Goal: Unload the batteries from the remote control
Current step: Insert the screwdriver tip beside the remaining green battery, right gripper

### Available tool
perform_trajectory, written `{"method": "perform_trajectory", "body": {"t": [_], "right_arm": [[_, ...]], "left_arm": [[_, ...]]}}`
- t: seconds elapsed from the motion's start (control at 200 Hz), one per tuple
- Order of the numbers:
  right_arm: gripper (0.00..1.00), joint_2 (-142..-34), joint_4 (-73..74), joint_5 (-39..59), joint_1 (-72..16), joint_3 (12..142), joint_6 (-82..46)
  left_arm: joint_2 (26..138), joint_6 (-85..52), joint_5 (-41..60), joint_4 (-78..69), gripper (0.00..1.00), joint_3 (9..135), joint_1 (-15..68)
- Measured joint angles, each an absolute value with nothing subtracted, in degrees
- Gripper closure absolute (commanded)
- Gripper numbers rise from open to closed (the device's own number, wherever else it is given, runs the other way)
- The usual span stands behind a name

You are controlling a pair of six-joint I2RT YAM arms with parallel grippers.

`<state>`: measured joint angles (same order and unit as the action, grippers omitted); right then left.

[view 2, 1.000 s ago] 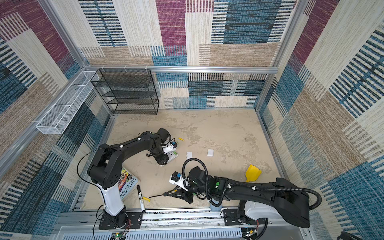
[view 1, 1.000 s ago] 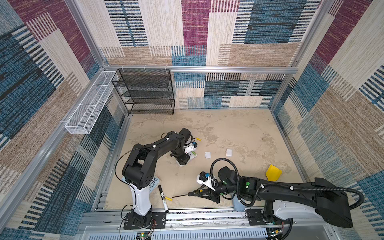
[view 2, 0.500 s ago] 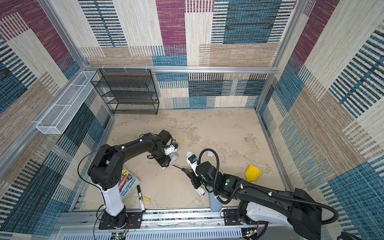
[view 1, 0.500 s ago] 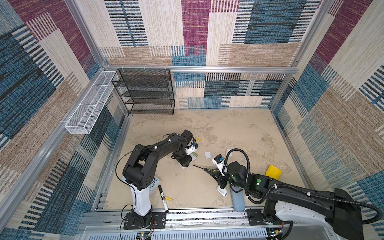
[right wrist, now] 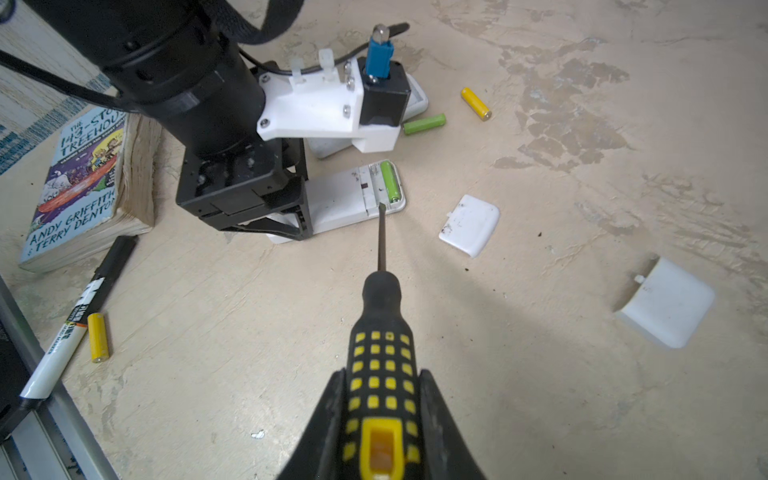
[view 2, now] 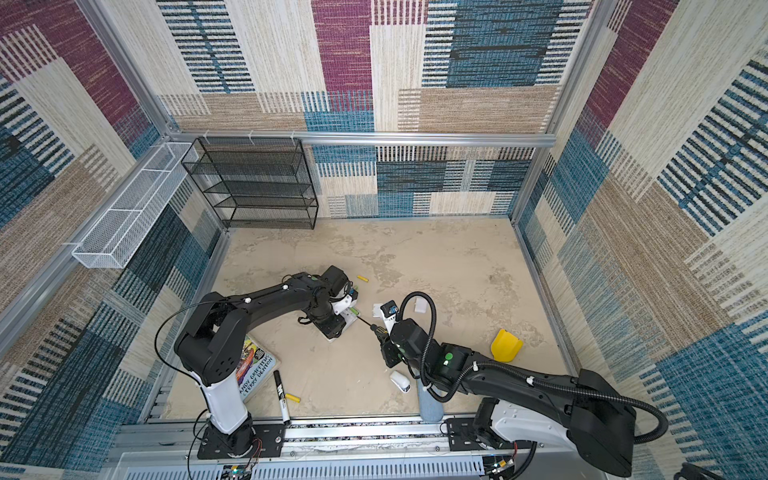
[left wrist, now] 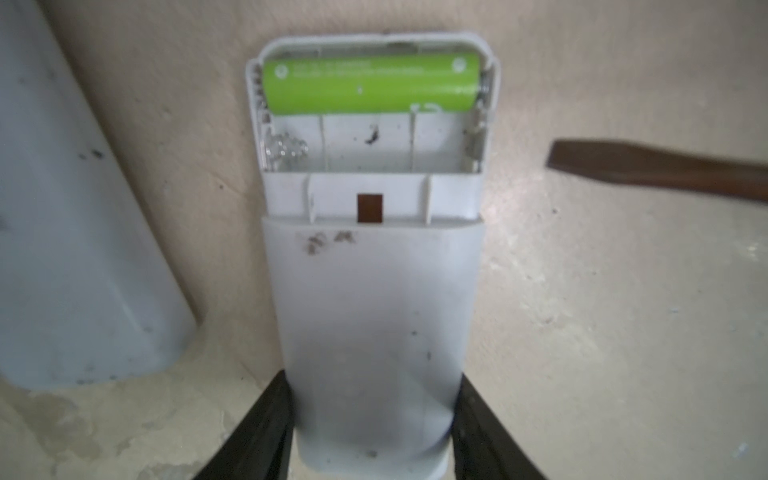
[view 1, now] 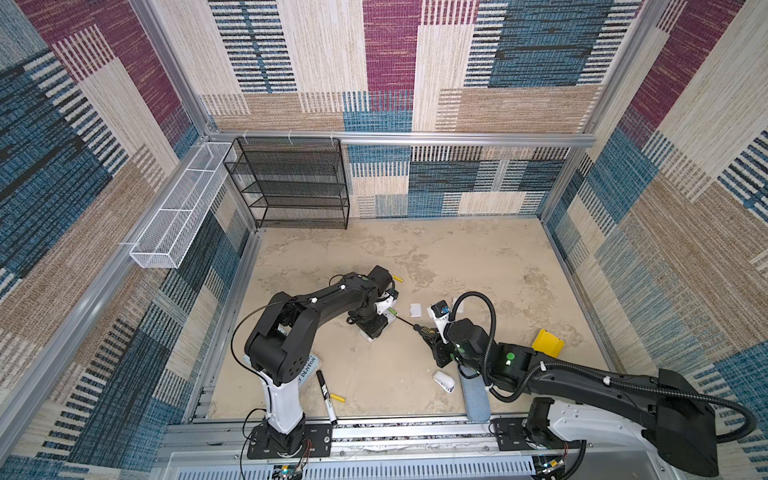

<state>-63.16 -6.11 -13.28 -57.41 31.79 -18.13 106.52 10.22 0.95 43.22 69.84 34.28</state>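
Our left pincer (left wrist: 372,415) pinching the remote (left wrist: 374,311), we are just bringing the right pincer's (right wrist: 380,415) pinched screwdriver (right wrist: 380,361) to the last battery (left wrist: 370,85).

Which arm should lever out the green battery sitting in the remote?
Right. The right gripper holds the screwdriver, tip close to the green battery; the left gripper grips the remote, steadying it.

Black arms (view 1: 316,299), white base links (view 1: 282,399), white wrist bracket (right wrist: 316,112), corrugated cable (view 1: 493,324), green dots (view 1: 510,356).
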Motion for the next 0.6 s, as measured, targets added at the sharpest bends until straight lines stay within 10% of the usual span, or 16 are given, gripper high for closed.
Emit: {"method": "perform_trajectory", "body": {"t": [0.596], "right_arm": [[1.0, -70.0, -3.9, -14.1, -57.5, 33.7, -17.8]], "left_arm": [[107.4, 5.6, -1.2, 43.2, 0.79, 70.3, 35.7]]}}
